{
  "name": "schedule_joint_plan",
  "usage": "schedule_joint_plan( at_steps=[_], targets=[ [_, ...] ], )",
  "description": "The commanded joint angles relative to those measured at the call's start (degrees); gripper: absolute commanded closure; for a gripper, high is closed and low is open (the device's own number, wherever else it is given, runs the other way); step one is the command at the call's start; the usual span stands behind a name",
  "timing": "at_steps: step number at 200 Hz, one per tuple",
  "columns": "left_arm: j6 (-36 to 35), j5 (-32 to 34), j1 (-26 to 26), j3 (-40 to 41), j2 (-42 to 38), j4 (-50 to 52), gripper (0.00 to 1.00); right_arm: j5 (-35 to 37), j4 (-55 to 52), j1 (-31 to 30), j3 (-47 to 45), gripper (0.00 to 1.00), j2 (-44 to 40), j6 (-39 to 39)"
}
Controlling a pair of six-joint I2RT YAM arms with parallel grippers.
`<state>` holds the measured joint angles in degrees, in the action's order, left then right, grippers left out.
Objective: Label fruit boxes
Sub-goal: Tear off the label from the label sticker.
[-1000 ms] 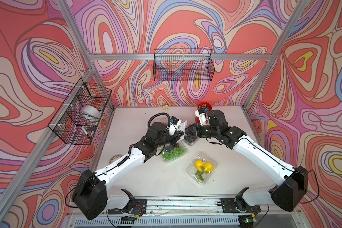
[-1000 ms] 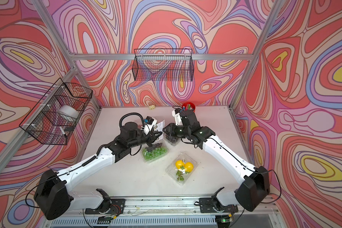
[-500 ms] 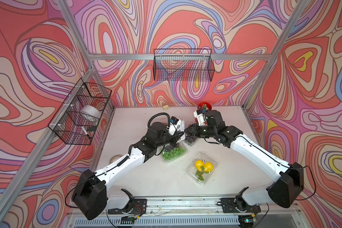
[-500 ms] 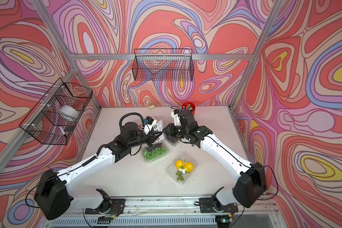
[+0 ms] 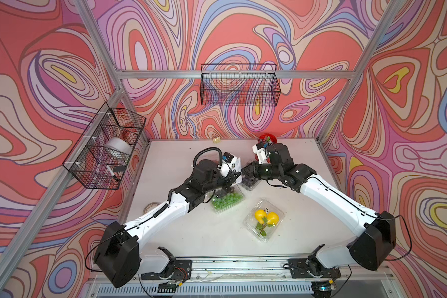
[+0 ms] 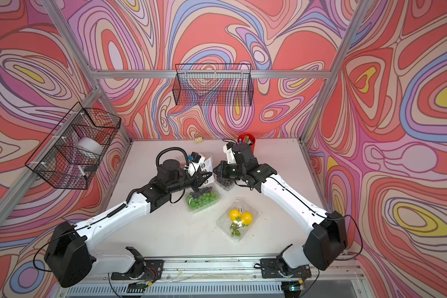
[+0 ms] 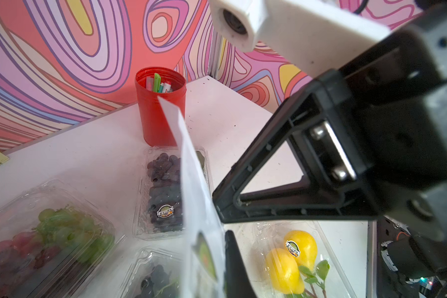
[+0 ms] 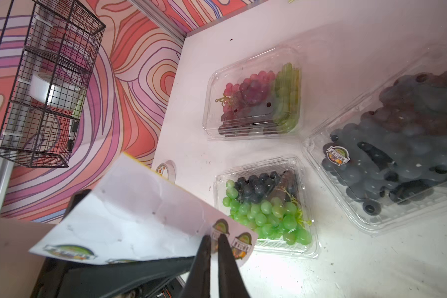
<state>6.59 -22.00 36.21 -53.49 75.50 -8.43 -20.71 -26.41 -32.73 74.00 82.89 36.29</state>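
Note:
Four clear fruit boxes lie on the white table [image 5: 186, 232]: red-green grapes [image 8: 253, 95], dark purple grapes [image 8: 398, 154], green-and-dark grapes [image 5: 226, 201] and two lemons [image 5: 265, 219]. The dark-grape and lemon boxes each carry a round sticker. My left gripper [image 5: 236, 178] is shut on a white sticker sheet [image 8: 140, 211], holding it up above the green-and-dark grape box. My right gripper [image 8: 213, 238] meets the sheet from the right. Its fingers are pinched shut on a round sticker [image 8: 220, 228] at the sheet's corner, beside another sticker [image 8: 241, 243].
A red pen cup [image 5: 269, 138] stands at the back behind my right wrist. Wire baskets hang on the left wall [image 5: 106, 147] and the back wall [image 5: 239, 86]. A tape roll [image 5: 150, 206] lies by the left edge, and a small yellow clip [image 5: 216, 139] at the back.
My right gripper has stayed at the sticker sheet and its jaws have closed on a sticker. The left arm and the sheet have stayed put.

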Motion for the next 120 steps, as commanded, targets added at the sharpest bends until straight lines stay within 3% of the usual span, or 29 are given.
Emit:
schedule_joint_plan(
  at_steps=[1, 19, 120],
  targets=[
    [-1.0, 0.2, 0.3, -1.2, -0.3, -0.4, 1.0, 0.7, -1.0, -0.4, 1.1, 0.94, 0.7, -0.8],
    [-1.0, 0.3, 0.3, -1.2, -0.3, -0.4, 1.0, 1.3, -1.5, -0.4, 1.0, 1.0, 0.4, -1.2],
    [-1.5, 0.9, 0.3, -1.2, -0.5, 0.3, 1.0, 7.8, -3.7, -0.4, -0.7, 1.0, -3.8, -2.0]
  ],
)
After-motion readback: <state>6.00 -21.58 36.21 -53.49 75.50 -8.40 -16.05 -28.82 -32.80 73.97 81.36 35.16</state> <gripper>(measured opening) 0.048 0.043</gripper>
